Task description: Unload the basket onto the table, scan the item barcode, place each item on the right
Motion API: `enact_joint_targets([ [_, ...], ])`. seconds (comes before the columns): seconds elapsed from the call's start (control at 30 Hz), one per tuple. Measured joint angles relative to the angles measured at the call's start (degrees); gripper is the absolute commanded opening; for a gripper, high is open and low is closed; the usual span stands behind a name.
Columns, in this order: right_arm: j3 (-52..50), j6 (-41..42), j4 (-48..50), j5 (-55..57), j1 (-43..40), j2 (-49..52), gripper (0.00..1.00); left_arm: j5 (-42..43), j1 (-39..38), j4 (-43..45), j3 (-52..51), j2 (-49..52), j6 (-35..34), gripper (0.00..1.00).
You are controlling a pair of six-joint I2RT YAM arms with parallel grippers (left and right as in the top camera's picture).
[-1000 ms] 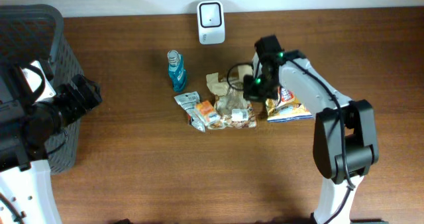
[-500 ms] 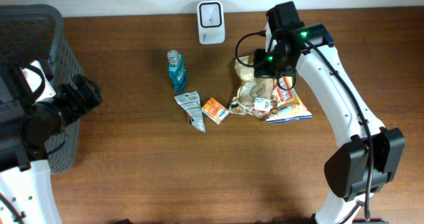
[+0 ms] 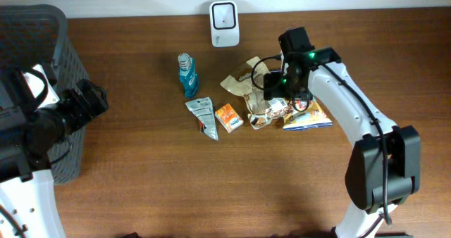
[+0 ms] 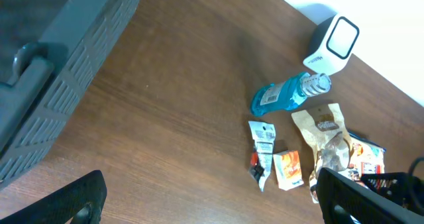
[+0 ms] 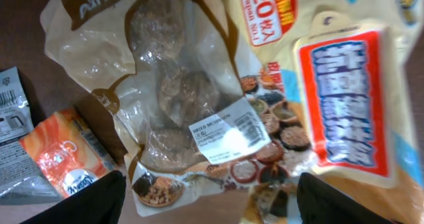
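So the thing to scan looks like the crinkly tan-and-clear plastic pouch of round brown dried mushrooms (image 5: 179, 98). It's lying flat on the wooden table (image 3: 211, 182) in the middle of the snack pile, between the small orange packet (image 3: 229, 116) and the yellow crisp bag with the red-and-blue panel (image 3: 310, 117). It touches the crisp bag and maybe overlaps it a bit. The right jaws hang right over the pouch, spread wide, gripping nothing. The left jaws are wide apart too, way off by the dark grey slatted basket (image 3: 35, 34), and empty.

Handling-wise I'd guess it's light, floppy, slick film. It'll probably sag and fold if you grab a corner, and the mushrooms will likely crumble if you clamp across them. I'd pinch the flat sealed edge at the tan end, clear of the mushrooms.

The white barcode sticker (image 5: 228, 136) sits low on the clear face, so don't cover it. Keep that side flat-ish when turning it to the white box-shaped scanner (image 3: 224, 15) at the back of the table. Wrinkles or glare over the label could spoil the read.
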Motion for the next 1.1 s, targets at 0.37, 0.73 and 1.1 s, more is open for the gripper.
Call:
enact_joint_targets([
  [0.37, -0.87, -5.79, 6.25, 8.59, 9.01, 0.02, 0.96, 0.0, 0.0, 0.0, 0.0, 0.0, 0.0, 0.99],
  [0.73, -0.98, -7.06, 13.57, 17.62, 12.59, 5.73, 0.96, 0.0, 0.0, -0.02, 0.0, 0.0, -0.02, 0.99],
  [1.1, -0.98, -7.26, 17.27, 19.61, 12.72, 10.91, 0.88, 0.0, 0.0, -0.02, 0.0, 0.0, -0.02, 0.99],
])
